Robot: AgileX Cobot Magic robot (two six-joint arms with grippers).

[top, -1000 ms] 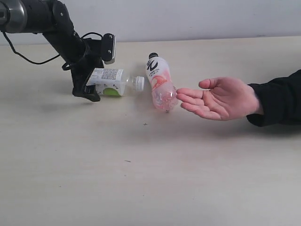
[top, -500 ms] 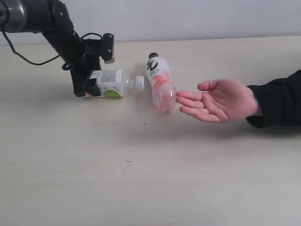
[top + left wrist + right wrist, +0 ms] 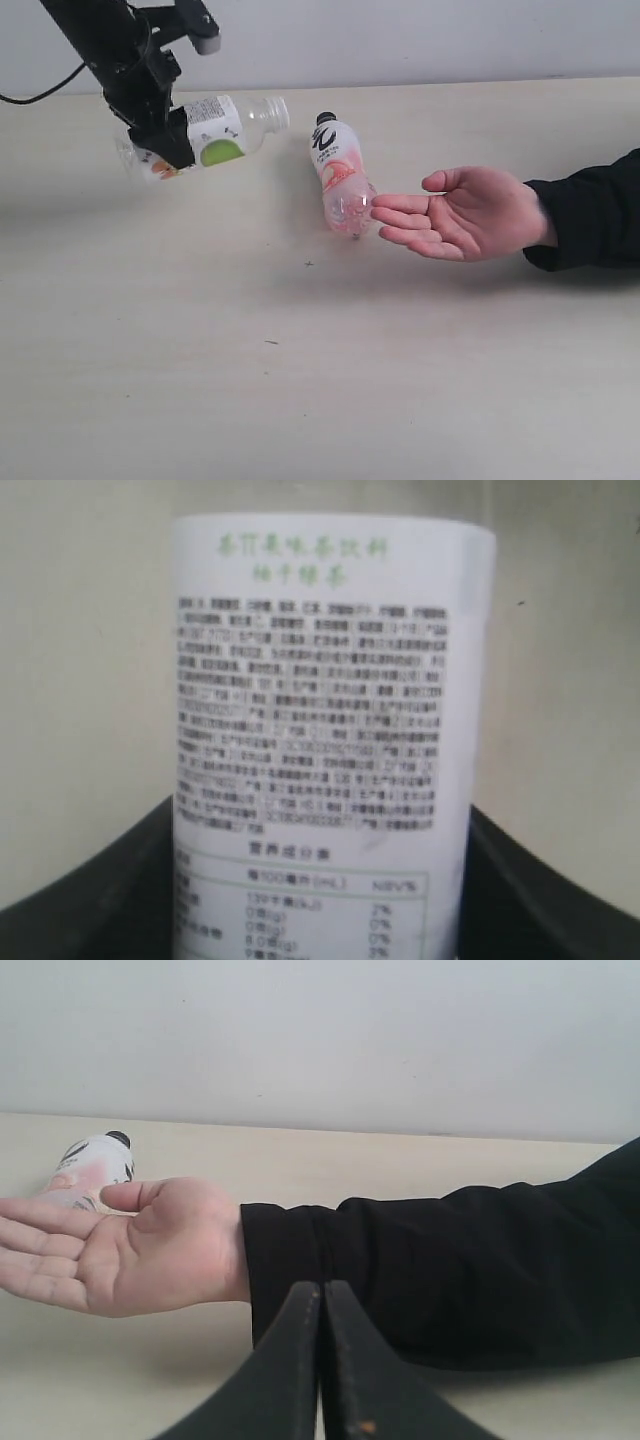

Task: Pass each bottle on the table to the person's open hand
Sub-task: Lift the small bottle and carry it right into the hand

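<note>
A clear bottle with a white and green label (image 3: 215,135) hangs tilted above the table (image 3: 300,380), its clear neck pointing right. My left gripper (image 3: 165,140) is shut on its lower body. Up close, the printed label (image 3: 325,730) fills the left wrist view between the black fingers (image 3: 90,900). A pink bottle with a black cap (image 3: 340,175) lies on the table, its base by the fingertips of the person's open hand (image 3: 470,210). The right wrist view shows my right gripper (image 3: 322,1295) shut and empty, close to the person's black sleeve, with the hand (image 3: 120,1245) and the pink bottle (image 3: 90,1165) beyond.
The person's black-sleeved forearm (image 3: 590,210) reaches in from the right edge. A pale wall (image 3: 400,40) runs behind the table's far edge. A black cable (image 3: 40,95) trails from the left arm.
My left gripper closed on the white-labelled bottle, then lifted it off the table, up and slightly left. The hand and the pink bottle stayed put.
</note>
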